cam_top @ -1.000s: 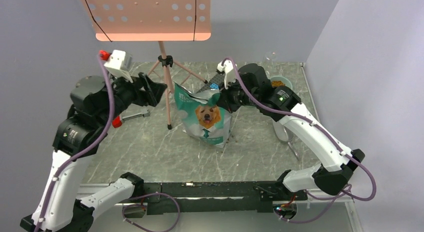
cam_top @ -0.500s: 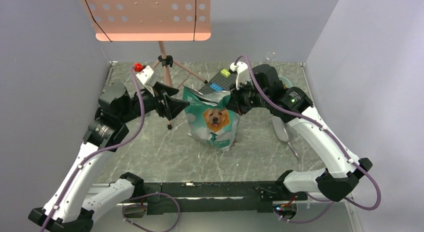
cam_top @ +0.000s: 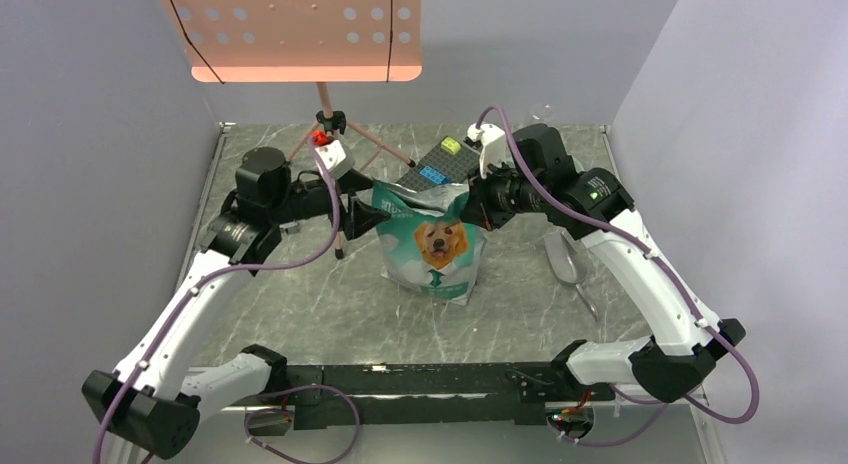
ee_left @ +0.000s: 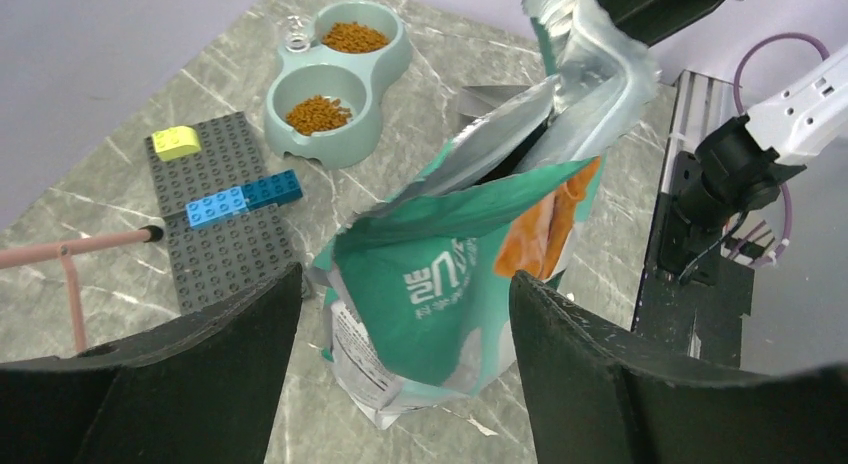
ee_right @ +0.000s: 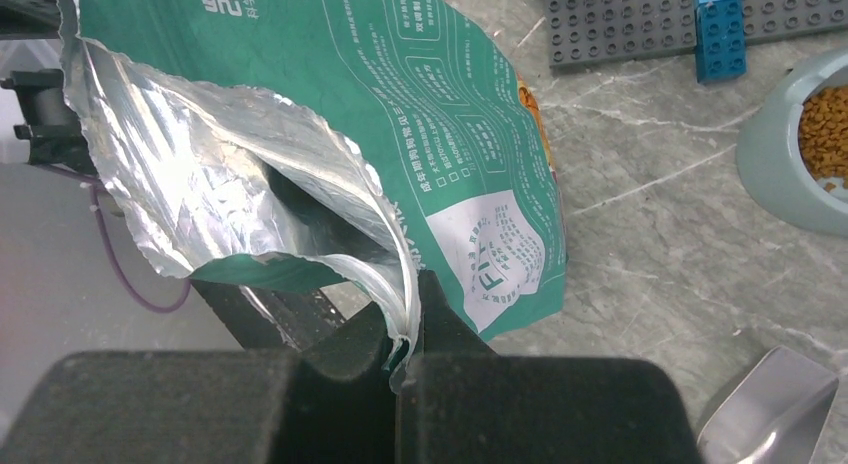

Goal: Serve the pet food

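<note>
The right gripper [ee_right: 405,329], clamped on the bag [ee_right: 400,94] by its torn top edge, held it upright as the left gripper [ee_left: 405,284] hovered wide open and empty just left of it (best pinching the opposite lip high), with pet food [ee_left: 316,113] in the far-right bowl [ee_left: 335,150].

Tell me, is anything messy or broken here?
The dog food bag looks rough. Its top is torn ragged and crumpled, with the silver lining showing, and the right gripper pinches that edge. I see no spilled kibble; it sits in both cups of the double bowl.
</note>
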Action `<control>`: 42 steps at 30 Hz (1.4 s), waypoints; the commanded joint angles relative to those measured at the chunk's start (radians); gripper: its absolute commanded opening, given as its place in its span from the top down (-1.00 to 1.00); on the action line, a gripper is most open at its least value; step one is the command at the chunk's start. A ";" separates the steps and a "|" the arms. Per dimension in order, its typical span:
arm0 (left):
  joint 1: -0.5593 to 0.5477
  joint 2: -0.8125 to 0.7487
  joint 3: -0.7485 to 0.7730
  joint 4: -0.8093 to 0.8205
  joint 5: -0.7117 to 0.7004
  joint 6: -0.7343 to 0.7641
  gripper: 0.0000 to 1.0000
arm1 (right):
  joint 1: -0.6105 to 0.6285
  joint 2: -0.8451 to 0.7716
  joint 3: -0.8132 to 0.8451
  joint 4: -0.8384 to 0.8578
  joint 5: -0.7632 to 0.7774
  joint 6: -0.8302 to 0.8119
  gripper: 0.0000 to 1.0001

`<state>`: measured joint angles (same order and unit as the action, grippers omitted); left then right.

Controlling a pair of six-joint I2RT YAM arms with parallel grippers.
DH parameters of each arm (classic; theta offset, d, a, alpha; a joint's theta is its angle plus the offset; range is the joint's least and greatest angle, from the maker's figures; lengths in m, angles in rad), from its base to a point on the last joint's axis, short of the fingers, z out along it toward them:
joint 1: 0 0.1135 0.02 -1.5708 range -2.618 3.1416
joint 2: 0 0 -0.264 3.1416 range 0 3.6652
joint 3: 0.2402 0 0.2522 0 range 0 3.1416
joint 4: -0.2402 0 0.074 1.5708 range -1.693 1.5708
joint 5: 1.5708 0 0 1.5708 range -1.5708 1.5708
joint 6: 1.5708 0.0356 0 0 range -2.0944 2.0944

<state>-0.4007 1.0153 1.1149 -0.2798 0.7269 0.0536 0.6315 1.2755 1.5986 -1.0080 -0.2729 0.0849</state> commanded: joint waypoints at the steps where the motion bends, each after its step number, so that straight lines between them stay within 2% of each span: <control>1: 0.021 0.061 0.023 0.078 0.153 0.074 -0.54 | -0.016 -0.021 0.090 -0.133 0.001 -0.025 1.00; 6: 0.049 0.121 0.031 0.264 0.273 -0.091 -0.18 | -0.016 -0.026 0.087 -0.174 0.019 -0.034 0.97; 8: 0.049 0.146 0.041 0.334 0.318 -0.160 -0.03 | -0.016 -0.031 0.095 -0.190 0.026 -0.027 0.85; 10: 0.049 0.166 0.040 0.393 0.360 -0.221 0.24 | -0.015 -0.030 0.121 -0.209 0.029 -0.022 0.68; 13: 0.049 0.173 0.044 0.402 0.399 -0.258 0.57 | -0.001 -0.011 0.185 -0.241 0.025 -0.011 0.10; 16: 0.049 0.150 0.016 0.438 0.390 -0.288 0.86 | 0.054 0.014 0.243 -0.255 0.045 0.009 -0.25; 18: 0.050 0.136 0.001 0.449 0.374 -0.312 0.97 | 0.130 0.037 0.284 -0.257 0.097 0.021 -0.58; 19: 0.050 0.129 0.002 0.429 0.349 -0.311 1.00 | 0.187 0.055 0.310 -0.261 0.148 0.026 -0.88; 20: 0.049 0.125 0.008 0.402 0.319 -0.307 1.00 | 0.252 0.076 0.338 -0.265 0.219 0.028 -0.98; 24: 0.049 0.102 0.008 0.374 0.126 -0.427 1.00 | 0.433 0.212 0.444 -0.307 0.449 0.019 -1.00; 29: 0.049 0.046 -0.022 0.332 -0.062 -0.541 1.00 | 0.511 0.366 0.550 -0.320 0.757 -0.031 -1.00; 31: 0.050 0.023 -0.030 0.309 -0.116 -0.574 1.00 | 0.511 0.387 0.570 -0.299 0.782 -0.046 -1.00; 38: 0.049 -0.009 -0.076 0.334 -0.125 -0.629 1.00 | 0.505 0.464 0.642 -0.248 0.700 -0.089 -0.99; 39: 0.050 -0.013 -0.078 0.323 -0.133 -0.628 1.00 | 0.498 0.481 0.667 -0.251 0.688 -0.087 -0.94; 41: 0.050 -0.019 -0.076 0.305 -0.140 -0.618 1.00 | 0.483 0.506 0.701 -0.254 0.662 -0.055 -0.67; 42: 0.050 -0.022 -0.075 0.299 -0.138 -0.613 1.00 | 0.474 0.507 0.697 -0.253 0.658 -0.046 -0.34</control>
<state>-0.3630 1.0477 1.0153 -0.0742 0.6514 -0.5381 1.1316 1.7607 2.2356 -1.2877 0.4038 0.0208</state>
